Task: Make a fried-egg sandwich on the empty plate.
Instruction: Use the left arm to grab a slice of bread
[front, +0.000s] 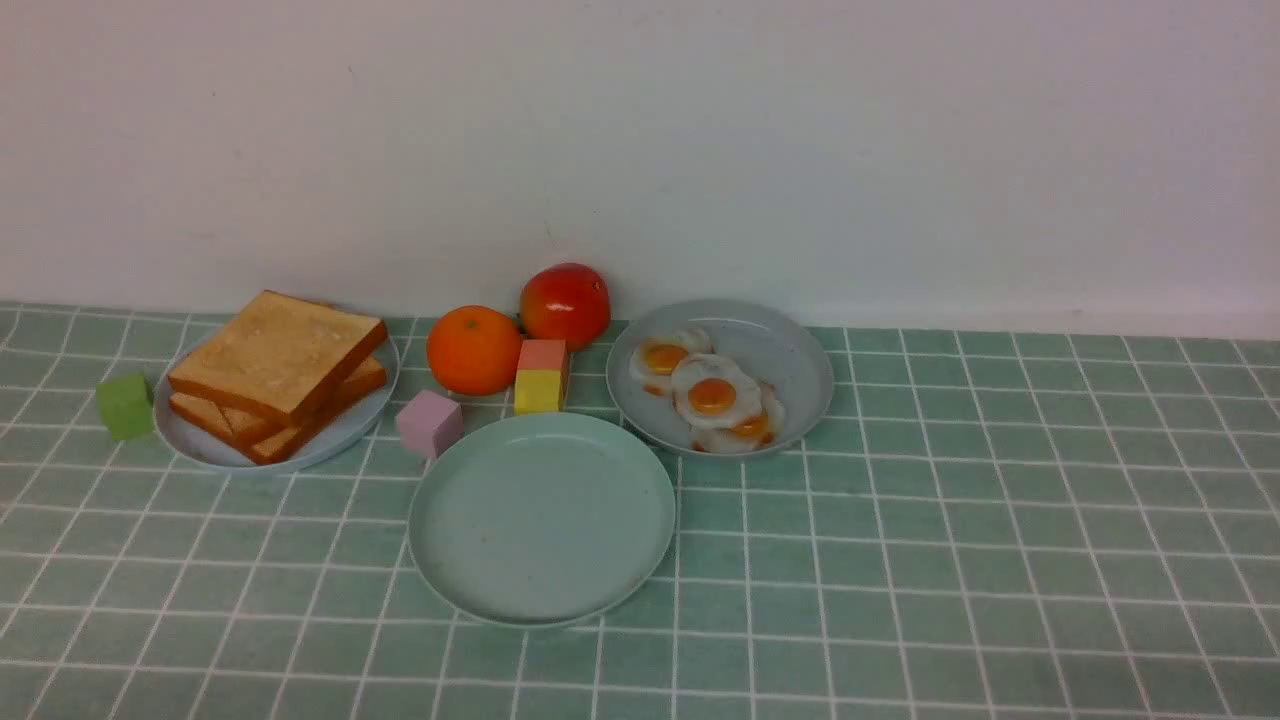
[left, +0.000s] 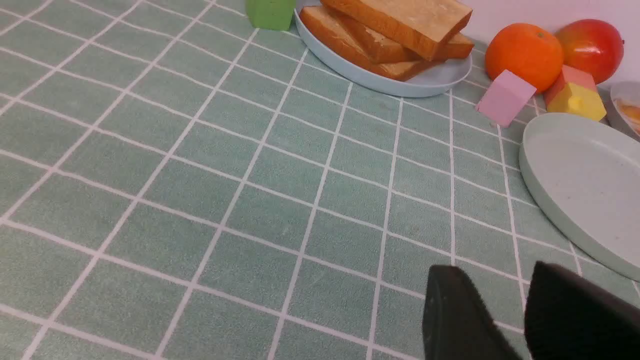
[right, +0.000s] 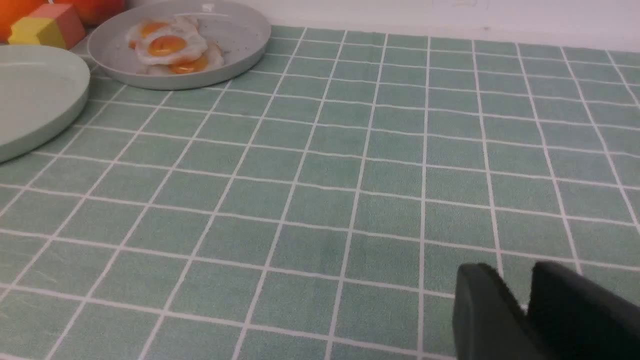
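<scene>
Jaws parted and empty, left gripper (left: 493, 274) and right gripper (right: 514, 271) wait; top toast slice (front: 275, 350) left of the empty plate (front: 540, 525) needs level pinching.

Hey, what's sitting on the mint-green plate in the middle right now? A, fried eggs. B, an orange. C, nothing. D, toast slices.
C: the mint-green plate is bare; the toast and the fried eggs are not on it.

Matt mint plate (front: 540, 520) (plastic), soft tablecloth (front: 950, 550)
</scene>
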